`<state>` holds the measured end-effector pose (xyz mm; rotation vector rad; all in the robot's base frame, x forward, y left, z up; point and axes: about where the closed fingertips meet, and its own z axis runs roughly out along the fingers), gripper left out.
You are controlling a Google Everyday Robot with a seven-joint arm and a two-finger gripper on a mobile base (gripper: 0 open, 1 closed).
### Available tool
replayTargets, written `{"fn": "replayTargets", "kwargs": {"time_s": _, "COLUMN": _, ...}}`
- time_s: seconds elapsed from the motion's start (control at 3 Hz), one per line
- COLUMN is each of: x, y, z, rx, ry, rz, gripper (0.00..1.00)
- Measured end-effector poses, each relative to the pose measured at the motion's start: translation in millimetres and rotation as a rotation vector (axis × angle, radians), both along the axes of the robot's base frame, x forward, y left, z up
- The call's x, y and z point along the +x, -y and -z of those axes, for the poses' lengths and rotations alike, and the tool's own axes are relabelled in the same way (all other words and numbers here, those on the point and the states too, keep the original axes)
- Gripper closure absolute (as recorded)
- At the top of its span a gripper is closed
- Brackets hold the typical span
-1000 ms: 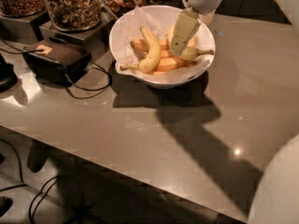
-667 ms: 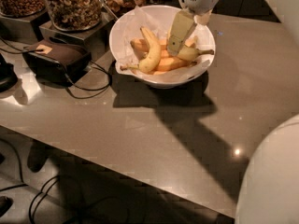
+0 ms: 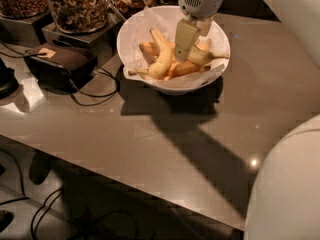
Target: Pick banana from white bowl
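The white bowl [image 3: 137,31], lined with crinkled white paper, stands at the back of the grey table. The plump pale-yellow banana [image 3: 202,57] lies in its right half, stubby stem pointing right. A slimmer yellow banana [image 3: 161,60] with a long thin stem lies on the left, and orange-toned bananas [image 3: 183,68] lie between them. My gripper [image 3: 184,48] hangs down into the bowl from above. Its tip is over the middle of the fruit, at the left end of the plump banana, and hides part of it.
Glass jars of nuts [image 3: 80,6] stand on boxes at the back left. A dark box [image 3: 62,64] with cables sits left of the bowl. The table's front edge [image 3: 125,176] runs diagonally. My white arm body [image 3: 285,184] fills the lower right.
My gripper has shifted a little to the left over the bowl. The bowl and the bananas have not moved.
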<state>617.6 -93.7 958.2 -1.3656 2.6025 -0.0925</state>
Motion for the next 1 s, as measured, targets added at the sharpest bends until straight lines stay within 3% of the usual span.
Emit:
{"fn": "replayTargets", "kwargs": {"time_s": 0.67, "x": 4, "y": 1, "z": 12, "rx": -0.001, "ry": -0.030, "rz": 0.008, "gripper": 0.36}}
{"fn": "replayTargets", "kwargs": {"time_s": 1.0, "x": 15, "y": 20, "z": 19, "rx": 0.024, "ry": -0.050, "rz": 0.056, "gripper": 0.38}}
